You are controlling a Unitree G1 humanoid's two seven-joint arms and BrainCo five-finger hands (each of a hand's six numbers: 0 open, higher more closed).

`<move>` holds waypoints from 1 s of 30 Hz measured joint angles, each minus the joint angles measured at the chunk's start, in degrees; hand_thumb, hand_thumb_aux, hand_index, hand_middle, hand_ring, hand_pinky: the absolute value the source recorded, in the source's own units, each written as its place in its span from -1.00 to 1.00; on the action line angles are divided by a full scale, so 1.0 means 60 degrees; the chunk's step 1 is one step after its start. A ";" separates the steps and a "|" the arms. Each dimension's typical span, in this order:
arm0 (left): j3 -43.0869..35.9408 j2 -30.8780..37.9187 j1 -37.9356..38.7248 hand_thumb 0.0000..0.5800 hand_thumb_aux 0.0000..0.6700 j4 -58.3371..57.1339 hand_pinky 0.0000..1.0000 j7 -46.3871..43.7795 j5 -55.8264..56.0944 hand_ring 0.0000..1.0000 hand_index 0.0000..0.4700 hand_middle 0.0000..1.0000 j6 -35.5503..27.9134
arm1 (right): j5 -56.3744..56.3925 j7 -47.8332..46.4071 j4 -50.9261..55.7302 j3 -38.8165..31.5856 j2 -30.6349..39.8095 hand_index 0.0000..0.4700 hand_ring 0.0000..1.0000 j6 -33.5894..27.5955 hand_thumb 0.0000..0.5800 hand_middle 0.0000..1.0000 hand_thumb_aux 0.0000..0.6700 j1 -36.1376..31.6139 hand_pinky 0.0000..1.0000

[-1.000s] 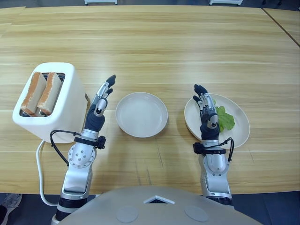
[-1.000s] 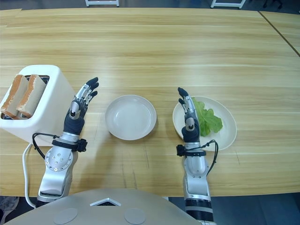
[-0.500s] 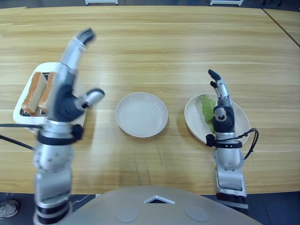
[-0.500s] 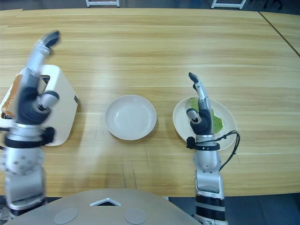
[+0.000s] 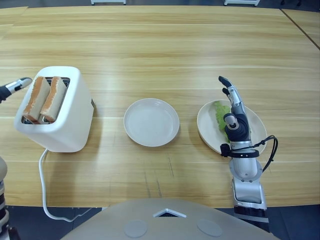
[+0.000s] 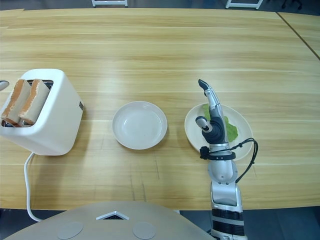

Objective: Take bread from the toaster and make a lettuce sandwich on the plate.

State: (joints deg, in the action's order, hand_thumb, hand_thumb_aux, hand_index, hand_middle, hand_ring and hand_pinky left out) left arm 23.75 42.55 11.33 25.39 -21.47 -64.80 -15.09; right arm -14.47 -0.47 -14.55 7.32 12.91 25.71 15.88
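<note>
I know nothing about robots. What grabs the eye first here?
On the left, a white toaster with two bread slices standing in its slots. At the right, the robot's right hand is open over a plate of lettuce; an empty plate sits in the middle.

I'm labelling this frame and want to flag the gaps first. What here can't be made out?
1. The left hand is cut off by the left edge of the left eye view, so its pose is unreadable.
2. The lettuce is partly hidden behind the right hand in both views; contact between them is unclear.
3. The lower parts of the bread slices are hidden inside the toaster.
</note>
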 measured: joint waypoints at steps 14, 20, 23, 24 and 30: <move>-0.0624 0.0165 0.0394 -1.00 -1.00 -0.0242 -1.00 -0.0602 -0.0062 -1.00 -1.00 -1.00 -0.0194 | -0.0008 0.0041 0.0091 -0.0048 -0.0001 -1.00 -1.00 0.0034 -1.00 -1.00 -1.00 0.0072 -1.00; -0.0805 0.0173 0.0467 -1.00 -1.00 0.0348 -1.00 -0.0806 -0.0052 -1.00 -1.00 -1.00 0.0051 | -0.0029 0.0049 0.0167 -0.0096 -0.0001 -1.00 -1.00 0.0079 -1.00 -1.00 -1.00 0.0094 -1.00; -0.0840 0.0298 0.0447 -1.00 -1.00 0.0424 -1.00 -0.0926 -0.0112 -1.00 -1.00 -1.00 0.0136 | -0.0051 0.0074 0.0179 -0.0099 -0.0002 -1.00 -1.00 0.0102 -1.00 -1.00 -1.00 0.0149 -1.00; -0.0862 0.0325 0.0445 -1.00 -1.00 0.0424 -1.00 -0.0932 -0.0148 -1.00 -1.00 -1.00 0.0147 | -0.0054 0.0077 0.0180 -0.0104 -0.0002 -1.00 -1.00 0.0115 -1.00 -1.00 -1.00 0.0152 -1.00; -0.0951 0.0408 0.0446 0.36 -0.13 0.0404 -1.00 -0.1067 -0.0182 -1.00 -0.13 -1.00 0.0220 | -0.0071 0.0085 0.0203 -0.0129 -0.0002 -1.00 -1.00 0.0149 -1.00 -1.00 -1.00 0.0152 -1.00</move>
State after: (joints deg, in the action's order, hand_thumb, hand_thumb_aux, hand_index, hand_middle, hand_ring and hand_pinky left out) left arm 18.05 45.00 14.01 27.81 -27.87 -65.90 -13.77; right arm -14.89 0.04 -13.33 6.54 12.89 26.60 16.79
